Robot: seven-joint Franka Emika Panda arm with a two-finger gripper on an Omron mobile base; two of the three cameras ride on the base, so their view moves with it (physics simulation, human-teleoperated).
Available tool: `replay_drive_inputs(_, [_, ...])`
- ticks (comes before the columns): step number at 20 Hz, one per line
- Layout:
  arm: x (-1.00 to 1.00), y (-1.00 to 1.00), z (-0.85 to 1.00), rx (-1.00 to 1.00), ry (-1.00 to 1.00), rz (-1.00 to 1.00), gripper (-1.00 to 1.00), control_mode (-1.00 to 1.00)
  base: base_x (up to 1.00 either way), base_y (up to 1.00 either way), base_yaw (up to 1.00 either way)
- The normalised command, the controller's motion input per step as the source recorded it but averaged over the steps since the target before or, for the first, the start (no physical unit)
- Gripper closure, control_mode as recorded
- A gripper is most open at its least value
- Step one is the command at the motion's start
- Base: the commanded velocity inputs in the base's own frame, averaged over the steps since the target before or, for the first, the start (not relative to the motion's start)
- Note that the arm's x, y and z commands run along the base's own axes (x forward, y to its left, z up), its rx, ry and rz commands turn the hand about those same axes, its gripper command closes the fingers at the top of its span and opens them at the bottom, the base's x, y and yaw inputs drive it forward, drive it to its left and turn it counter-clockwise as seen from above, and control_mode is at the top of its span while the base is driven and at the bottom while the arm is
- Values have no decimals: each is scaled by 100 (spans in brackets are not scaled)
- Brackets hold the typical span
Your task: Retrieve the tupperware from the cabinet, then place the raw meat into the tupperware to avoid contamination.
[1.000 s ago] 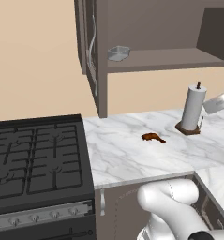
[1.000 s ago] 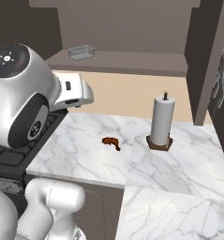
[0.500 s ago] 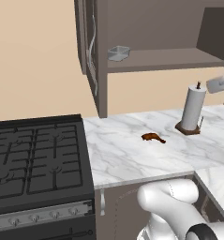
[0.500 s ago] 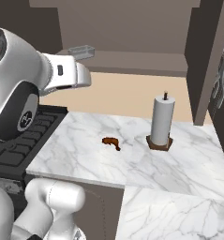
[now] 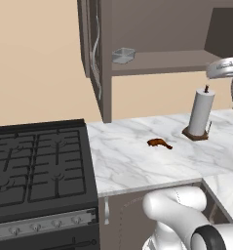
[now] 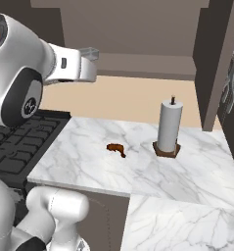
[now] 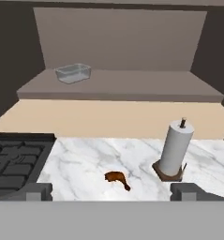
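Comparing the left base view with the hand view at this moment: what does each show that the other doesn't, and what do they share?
Left base view alone: the cabinet's open door with its curved silver handle, and the stove's front knobs. Hand view alone: the open gripper, its tips low in the frame. Both: the tupperware on the cabinet shelf, the raw meat on the marble counter, the paper towel roll and the stove burners.

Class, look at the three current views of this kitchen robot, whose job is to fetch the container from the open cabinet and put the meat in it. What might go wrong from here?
1. The small translucent plastic tupperware sits near the left end of the dark cabinet's shelf; a clumsy reach might push it deeper.
2. The tall white paper towel roll stands beside the small reddish-brown raw meat on the marble counter; a swinging arm may topple it.
3. The open fingers hang well back, so misalignment is possible.
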Motion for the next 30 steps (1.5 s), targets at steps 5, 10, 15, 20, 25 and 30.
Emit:
replay_drive_inputs(5, [31, 3, 6, 12, -5, -7, -100, -100, 0, 0, 0])
replay_drive_inputs(10, [20, 4, 5, 15, -8, -1, -100, -100, 0, 0, 0])
replay_drive_inputs(15, [26, 11, 0, 14, -7, 0, -100, -100, 0, 0, 0])
replay_drive_inputs(20, [37, 28, 0, 11, -3, -1, -100, -100, 0, 0, 0])
replay_drive_inputs(25, [48, 37, 0, 8, 0, -3, -100, -100, 0, 0, 0])
replay_drive_inputs(30, [52, 26, 0, 8, 0, -3, -100, -100, 0, 0, 0])
